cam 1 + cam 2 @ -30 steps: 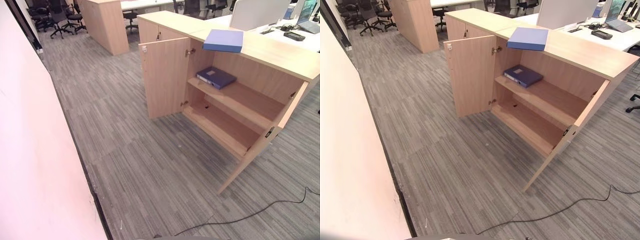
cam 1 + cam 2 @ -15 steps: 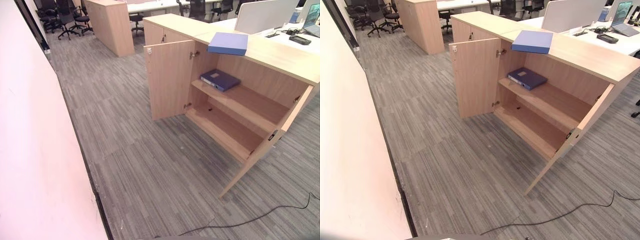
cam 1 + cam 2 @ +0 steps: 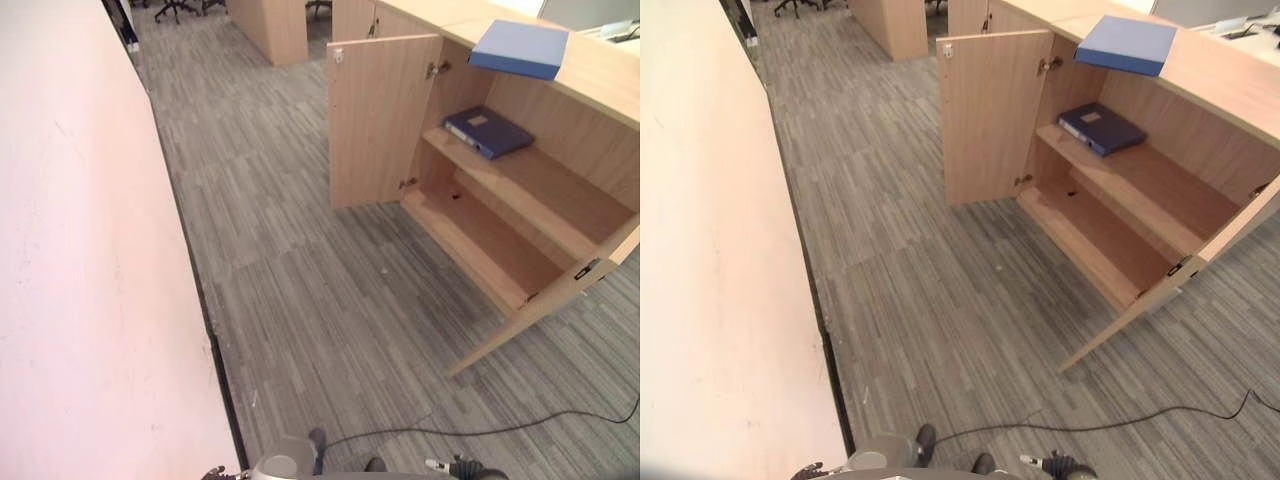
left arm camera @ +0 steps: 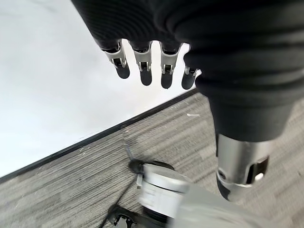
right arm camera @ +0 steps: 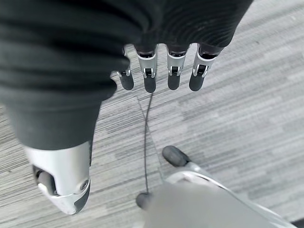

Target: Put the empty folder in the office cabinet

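Note:
A light blue folder point(image 3: 520, 47) lies flat on top of the wooden office cabinet point(image 3: 575, 75), overhanging its front edge. Both cabinet doors stand open: the left door point(image 3: 380, 120) faces me and the right door point(image 3: 555, 305) is seen edge-on. On the upper shelf point(image 3: 545, 190) lies a darker blue binder point(image 3: 487, 131); the lower shelf point(image 3: 470, 240) is bare. My left hand point(image 4: 144, 64) hangs over the carpet beside a pale wall, fingers straight, holding nothing. My right hand point(image 5: 149, 71) hangs over the carpet too, open and holding nothing.
A pale wall point(image 3: 80, 250) runs along my left side, with a dark strip at its base. Grey carpet point(image 3: 330, 310) stretches between me and the cabinet. Another wooden cabinet point(image 3: 270, 25) stands farther back.
The whole picture has shifted: the camera has tilted down and come nearer the cabinet. The folder, the binder and the doors have not moved.

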Controlling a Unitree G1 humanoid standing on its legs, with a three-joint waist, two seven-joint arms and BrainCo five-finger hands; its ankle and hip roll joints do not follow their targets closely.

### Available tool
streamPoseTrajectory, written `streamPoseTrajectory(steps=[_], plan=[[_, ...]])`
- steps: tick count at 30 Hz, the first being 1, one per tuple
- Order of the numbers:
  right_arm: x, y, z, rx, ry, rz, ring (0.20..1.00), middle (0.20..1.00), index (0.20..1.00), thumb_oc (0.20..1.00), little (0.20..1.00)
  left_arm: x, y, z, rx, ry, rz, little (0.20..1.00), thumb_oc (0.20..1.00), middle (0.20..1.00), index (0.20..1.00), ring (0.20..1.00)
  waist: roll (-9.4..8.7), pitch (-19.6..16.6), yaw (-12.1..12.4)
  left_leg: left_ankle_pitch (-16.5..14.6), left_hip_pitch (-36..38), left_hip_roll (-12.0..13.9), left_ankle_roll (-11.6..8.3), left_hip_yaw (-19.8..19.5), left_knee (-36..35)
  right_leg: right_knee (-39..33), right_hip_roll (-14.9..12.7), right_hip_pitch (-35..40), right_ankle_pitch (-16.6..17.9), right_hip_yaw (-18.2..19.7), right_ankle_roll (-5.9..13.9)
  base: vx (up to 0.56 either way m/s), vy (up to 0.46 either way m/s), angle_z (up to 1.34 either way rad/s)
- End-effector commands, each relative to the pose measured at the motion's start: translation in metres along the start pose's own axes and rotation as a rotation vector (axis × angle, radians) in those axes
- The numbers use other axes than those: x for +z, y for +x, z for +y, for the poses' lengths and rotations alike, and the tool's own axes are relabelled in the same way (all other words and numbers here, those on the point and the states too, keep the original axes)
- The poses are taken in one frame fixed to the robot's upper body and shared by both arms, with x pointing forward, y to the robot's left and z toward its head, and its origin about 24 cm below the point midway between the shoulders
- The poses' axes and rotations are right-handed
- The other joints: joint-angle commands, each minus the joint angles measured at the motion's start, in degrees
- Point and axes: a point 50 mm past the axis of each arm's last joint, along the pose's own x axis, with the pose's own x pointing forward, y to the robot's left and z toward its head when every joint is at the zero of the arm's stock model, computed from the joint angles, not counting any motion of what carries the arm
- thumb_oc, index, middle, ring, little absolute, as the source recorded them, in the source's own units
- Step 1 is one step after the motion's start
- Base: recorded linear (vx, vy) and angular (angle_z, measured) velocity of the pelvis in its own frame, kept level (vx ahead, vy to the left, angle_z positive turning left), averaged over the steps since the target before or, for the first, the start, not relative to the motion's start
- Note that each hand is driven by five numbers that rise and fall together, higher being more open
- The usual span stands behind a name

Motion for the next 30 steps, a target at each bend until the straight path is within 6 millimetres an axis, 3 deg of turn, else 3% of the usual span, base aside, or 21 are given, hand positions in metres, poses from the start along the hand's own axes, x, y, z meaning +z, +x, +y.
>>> streamPoseTrajectory(steps=[1, 2, 4, 5, 9, 12, 13, 14, 15, 17, 20, 21, 22, 23, 24, 25, 26, 27, 30], plan=[[-0.007, -0.001, -0.009, -0.031, 0.001, 0.010, 1.000, 1.000, 1.000, 1.000, 1.000, -0.002, 0.000, 0.009, 0.036, -0.017, 0.001, 1.000, 1.000, 1.000, 1.000, 1.000, 0.02, -0.9, 1.8, 1.4, -1.8, 0.9, 3.18, 0.3, -5.2, 2.3, -0.5, 2.6, -2.3, -1.3, 7.03, 0.07, 0.028, -0.01], [-0.007, -0.001, -0.009, -0.031, 0.001, 0.010, 1.000, 1.000, 1.000, 1.000, 1.000, -0.002, 0.000, 0.009, 0.036, -0.017, 0.001, 1.000, 1.000, 1.000, 1.000, 1.000, -0.04, -1.0, 1.8, 1.5, -1.7, 0.9, 3.18, 0.4, -5.4, 2.3, -0.5, 2.6, -2.4, -1.2, 7.02, 0.13, 0.066, -0.04], [-0.004, -0.001, -0.007, -0.027, -0.006, 0.001, 1.000, 1.000, 1.000, 1.000, 1.000, -0.007, -0.001, 0.012, 0.043, -0.021, 0.016, 1.000, 1.000, 1.000, 1.000, 1.000, 0.97, -0.7, 3.3, 6.8, -4.4, 2.1, 2.45, 1.0, -10.2, 1.8, 0.1, 5.1, -3.4, 0.4, 7.08, 0.32, 0.208, 0.01], [-0.007, -0.001, -0.002, -0.009, -0.010, 0.011, 1.000, 1.000, 1.000, 1.000, 1.000, -0.018, -0.002, 0.013, 0.045, -0.035, 0.047, 1.000, 1.000, 1.000, 1.000, 1.000, 1.35, -1.9, 4.3, 7.7, -2.5, 2.6, 3.15, 2.3, -15.1, 1.3, -0.3, 6.9, -3.8, 1.5, 8.00, 0.37, 0.262, -0.05], [-0.014, -0.001, 0.000, -0.001, -0.016, 0.033, 1.000, 1.000, 1.000, 1.000, 1.000, -0.026, -0.003, 0.014, 0.049, -0.040, 0.073, 1.000, 1.000, 1.000, 1.000, 1.000, 1.17, -4.3, 4.4, 7.3, -0.8, 1.6, 4.04, 2.0, -15.7, 1.5, -2.9, 7.2, -3.7, 1.1, 9.79, 0.25, 0.232, -0.29], [-0.020, -0.002, 0.003, 0.016, -0.040, 0.057, 1.000, 1.000, 1.000, 1.000, 1.000, -0.031, -0.004, 0.016, 0.051, -0.033, 0.090, 1.000, 1.000, 1.000, 1.000, 1.000, 1.15, -6.5, 4.8, 5.2, 2.3, -0.6, 5.63, 2.4, -16.6, 3.8, -7.8, 7.0, -2.1, 0.9, 12.36, 0.27, 0.314, -0.39], [-0.021, -0.002, 0.002, 0.013, -0.043, 0.059, 1.000, 1.000, 1.000, 1.000, 1.000, -0.031, -0.004, 0.017, 0.056, -0.030, 0.092, 1.000, 1.000, 1.000, 1.000, 1.000, 1.26, -7.0, 5.0, 4.5, 3.3, -1.6, 6.26, 2.4, -16.7, 5.3, -9.9, 6.8, -0.8, 0.8, 13.18, 0.29, 0.469, -0.02], [-0.020, -0.002, -0.001, 0.011, -0.042, 0.057, 1.000, 1.000, 1.000, 1.000, 1.000, -0.033, -0.005, 0.019, 0.058, -0.026, 0.096, 1.000, 1.000, 1.000, 1.000, 1.000, 1.46, -7.5, 5.4, 2.8, 4.8, -3.7, 7.68, 2.3, -16.6, 9.4, -14.1, 5.8, 3.3, 0.9, 14.26, 0.20, 0.350, 0.02], [-0.020, -0.002, -0.001, 0.011, -0.042, 0.057, 1.000, 1.000, 1.000, 1.000, 1.000, -0.033, -0.005, 0.019, 0.058, -0.026, 0.096, 1.000, 1.000, 1.000, 1.000, 1.000, 1.46, -7.5, 5.4, 2.8, 4.8, -3.7, 7.68, 2.3, -16.6, 9.4, -14.1, 5.8, 3.3, 0.9, 14.26, 0.17, 0.357, 0.04], [-0.015, -0.002, -0.005, 0.003, -0.050, 0.044, 1.000, 1.000, 1.000, 1.000, 1.000, -0.034, -0.005, 0.021, 0.059, -0.025, 0.102, 1.000, 1.000, 1.000, 1.000, 1.000, 2.08, -6.9, 5.7, 1.2, 6.7, -6.4, 9.96, 2.4, -16.3, 17.4, -19.4, 3.2, 10.8, 0.7, 14.17, 0.12, 0.343, 0.01], [-0.005, -0.001, -0.004, 0.001, -0.037, 0.004, 1.000, 1.000, 1.000, 1.000, 1.000, -0.037, -0.006, 0.027, 0.068, -0.006, 0.107, 1.000, 1.000, 1.000, 1.000, 1.000, 3.38, -5.8, 5.1, -1.1, 12.7, -8.0, 11.80, 0.4, -18.5, 29.1, -22.9, -1.4, 13.6, -0.4, 12.70, 0.23, 0.353, 0.13], [-0.004, -0.001, -0.005, 0.000, -0.036, 0.002, 1.000, 1.000, 1.000, 1.000, 1.000, -0.036, -0.006, 0.026, 0.067, -0.006, 0.106, 1.000, 1.000, 1.000, 1.000, 1.000, 3.67, -5.7, 5.1, -0.3, 11.9, -7.9, 12.14, 0.9, -18.1, 28.6, -22.9, -1.7, 14.3, -1.2, 11.73, 0.16, 0.206, 0.13], [-0.002, -0.001, -0.003, 0.004, -0.040, -0.005, 1.000, 1.000, 1.000, 1.000, 1.000, -0.036, -0.006, 0.028, 0.072, -0.003, 0.103, 1.000, 1.000, 1.000, 1.000, 1.000, 3.97, -5.2, 4.6, -1.0, 13.5, -7.4, 11.95, -0.4, -18.7, 30.1, -21.1, -3.7, 11.5, 0.1, 11.67, 0.04, 0.033, 0.30], [0.005, 0.000, -0.003, 0.005, -0.040, -0.027, 1.000, 1.000, 1.000, 1.000, 1.000, -0.031, -0.004, 0.029, 0.076, 0.002, 0.086, 1.000, 1.000, 1.000, 1.000, 1.000, 5.47, -3.1, 2.9, -0.3, 14.0, -5.9, 12.10, -2.1, -17.6, 28.4, -15.8, -8.8, 8.2, 0.1, 9.01, 0.12, -0.002, 0.51], [0.008, 0.000, -0.002, 0.004, -0.034, -0.035, 1.000, 1.000, 1.000, 1.000, 1.000, -0.029, -0.004, 0.029, 0.077, 0.004, 0.082, 1.000, 1.000, 1.000, 1.000, 1.000, 5.51, -2.1, 2.2, -0.6, 14.5, -5.9, 12.11, -3.0, -16.8, 26.6, -13.7, -10.4, 7.8, 0.4, 8.94, 0.13, -0.065, 0.61], [0.012, 0.000, 0.000, 0.007, -0.015, -0.048, 1.000, 1.000, 1.000, 1.000, 1.000, -0.025, -0.004, 0.028, 0.070, 0.023, 0.066, 1.000, 1.000, 1.000, 1.000, 1.000, 4.76, -0.3, 0.2, -1.9, 16.5, -6.4, 11.78, -5.6, -15.7, 20.8, -8.3, -13.8, 7.8, 1.1, 8.97, 0.13, -0.065, 0.95], [0.012, 0.000, 0.000, 0.007, -0.015, -0.048, 1.000, 1.000, 1.000, 1.000, 1.000, -0.025, -0.004, 0.028, 0.070, 0.023, 0.065, 1.000, 1.000, 1.000, 1.000, 1.000, 4.78, -0.4, 0.1, -1.9, 16.4, -6.4, 11.77, -5.7, -15.7, 20.5, -8.2, -13.8, 8.0, 1.0, 8.95, 0.32, -0.098, 1.14], [0.011, 0.000, 0.000, 0.005, 0.001, -0.044, 1.000, 1.000, 1.000, 1.000, 1.000, -0.022, -0.003, 0.025, 0.057, 0.039, 0.054, 1.000, 1.000, 1.000, 1.000, 1.000, 2.55, 0.4, -1.3, -3.9, 18.8, -8.3, 11.34, -8.4, -15.1, 11.7, -4.3, -16.4, 11.2, 0.0, 10.40, 0.23, -0.046, 1.19], [0.007, 0.000, 0.000, 0.005, 0.009, -0.034, 1.000, 1.000, 1.000, 1.000, 1.000, -0.024, -0.003, 0.025, 0.052, 0.039, 0.064, 1.000, 1.000, 1.000, 1.000, 1.000, 1.61, 0.2, -2.3, -5.4, 20.6, -8.6, 11.08, -10.3, -15.2, 7.4, -2.2, -17.1, 12.8, -1.1, 10.89, 0.28, -0.047, 1.18]])
